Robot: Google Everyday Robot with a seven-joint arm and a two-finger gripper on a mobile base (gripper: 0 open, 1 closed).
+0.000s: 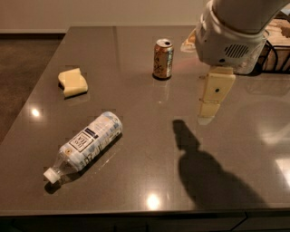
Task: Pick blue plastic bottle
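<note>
Fingers [216, 93] hover near one can [163, 59]; one blue plastic bottle [90, 140] lies apart.

A dark, glossy tabletop [140, 113] fills most of the view, with small spots of reflected light [152, 201] near its front and left edges. A pale wall [90, 11] runs behind it, and dark brown floor [22, 68] lies to the left. The claw [213, 97] hangs above the tabletop's right half, over a dark shadow [204, 176].
</note>
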